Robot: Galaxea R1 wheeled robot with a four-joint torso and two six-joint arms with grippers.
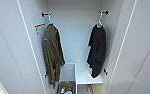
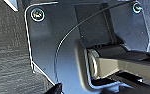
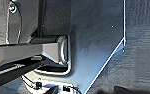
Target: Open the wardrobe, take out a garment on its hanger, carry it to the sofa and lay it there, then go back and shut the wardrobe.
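While the wardrobe (image 1: 131, 47) stands open, the garment (image 1: 97, 50) hangs on its hanger (image 1: 100, 20) by the right wall; lift the hook clear. Either pincer's opening: wide.

floor: dark grey carpet (image 2: 8, 50) | small white table (image 1: 87, 76) | light: even

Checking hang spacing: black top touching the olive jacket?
Apart. Head view: the garment hangs at the wardrobe's right, the olive jacket at its left, bare white back wall between.
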